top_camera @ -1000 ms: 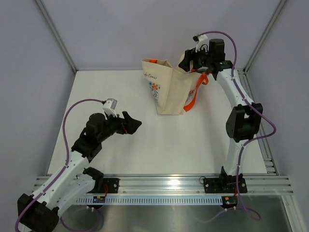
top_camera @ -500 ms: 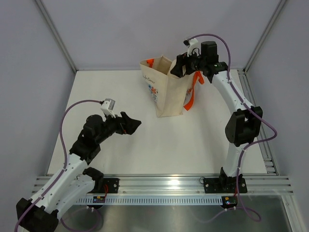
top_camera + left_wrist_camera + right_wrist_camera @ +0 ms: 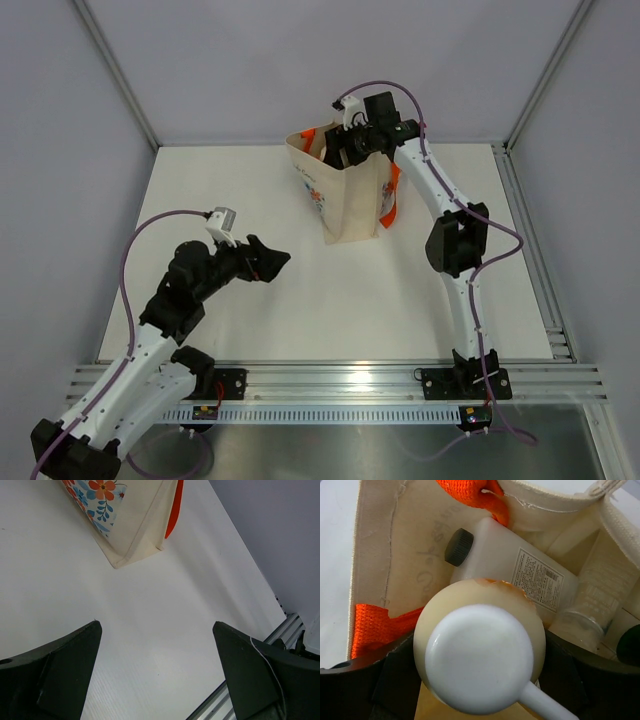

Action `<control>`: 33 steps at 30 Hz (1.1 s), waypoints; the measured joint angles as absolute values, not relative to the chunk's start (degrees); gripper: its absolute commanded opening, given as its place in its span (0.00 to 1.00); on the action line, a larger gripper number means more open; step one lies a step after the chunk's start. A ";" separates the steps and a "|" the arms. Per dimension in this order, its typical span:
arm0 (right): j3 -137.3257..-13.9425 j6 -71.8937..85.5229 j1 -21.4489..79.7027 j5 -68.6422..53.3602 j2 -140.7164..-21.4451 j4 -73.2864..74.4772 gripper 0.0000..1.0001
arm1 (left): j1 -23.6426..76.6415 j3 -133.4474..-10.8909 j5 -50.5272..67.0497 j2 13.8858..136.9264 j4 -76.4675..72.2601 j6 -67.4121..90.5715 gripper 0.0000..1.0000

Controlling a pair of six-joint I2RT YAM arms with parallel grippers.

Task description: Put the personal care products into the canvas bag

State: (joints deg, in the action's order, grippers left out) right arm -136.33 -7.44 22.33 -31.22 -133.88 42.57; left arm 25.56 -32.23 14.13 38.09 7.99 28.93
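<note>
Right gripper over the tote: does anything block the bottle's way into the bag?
Nothing visible blocks the mouth of the beige canvas bag. The cream white-topped bottle in the right gripper hangs over it; orange handles sit aside, a white dark-capped bottle lies inside.

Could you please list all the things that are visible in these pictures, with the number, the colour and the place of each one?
canvas bag: one, beige with a flower print, upright at the far middle of the table.
orange handles: two, orange, at the bag's rim.
white bottle: one, white with a dark cap, lying inside the bag.
translucent container: one, pale and clear, inside the bag beside the white bottle.
dark item: one, dark green, inside the bag at the picture's edge; too cut off to identify.
cream container: one, cream with a white top, held over the bag's opening.
table: one, white.
left gripper: open, empty, above the table's left part.
right gripper: shut on the cream container, above the bag's mouth.
</note>
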 measured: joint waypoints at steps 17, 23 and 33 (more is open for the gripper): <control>-123.57 -6.98 15.64 -24.23 -108.62 39.53 1.00 | 25.56 -38.30 12.49 40.16 12.47 26.33 0.99; -103.46 -3.14 4.75 -21.47 -91.83 35.33 0.99 | 25.56 -42.72 9.23 39.55 18.17 23.86 0.99; -65.28 -3.16 3.05 -2.59 -52.82 32.29 0.99 | 25.54 -43.46 6.46 35.66 23.11 22.96 0.99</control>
